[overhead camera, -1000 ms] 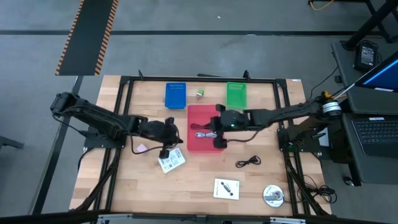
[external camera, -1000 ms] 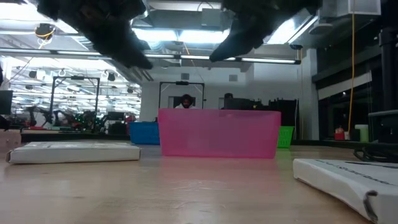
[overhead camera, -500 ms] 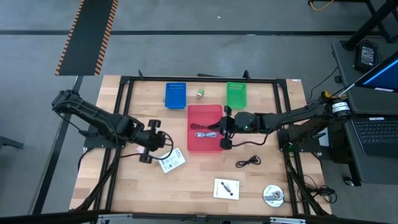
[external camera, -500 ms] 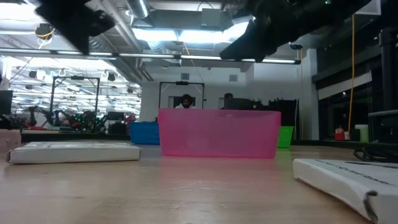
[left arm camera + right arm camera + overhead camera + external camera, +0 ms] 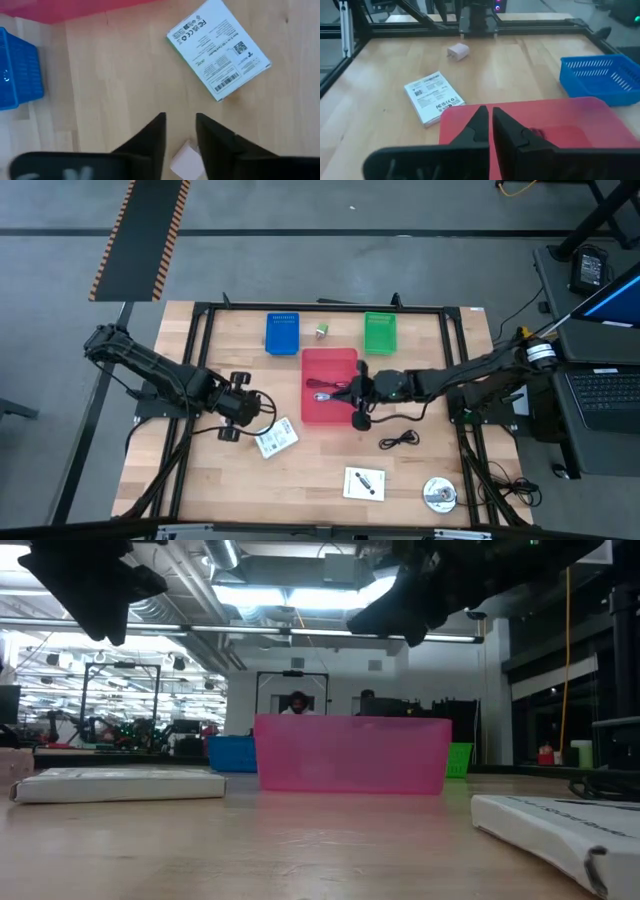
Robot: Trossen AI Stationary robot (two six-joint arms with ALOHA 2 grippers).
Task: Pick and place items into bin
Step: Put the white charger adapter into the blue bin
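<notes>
Since a second ago, left claw (image 5: 233, 409) has moved sideways from above the white-green packet (image 5: 276, 438). From above, the red bin (image 5: 329, 386) holds a reddish cable (image 5: 326, 395); right claw (image 5: 357, 400) hangs at its edge. Left wrist: fingers narrowly apart over a pink block (image 5: 187, 159) on the worktop (image 5: 110, 75). Right wrist: fingers nearly closed, empty.

My overhead camera looks straight down on the whole counter (image 5: 230, 480); my low one sits at counter height, facing the room. Both wrist cameras, close in, share the white-green packet (image 5: 218, 47).
</notes>
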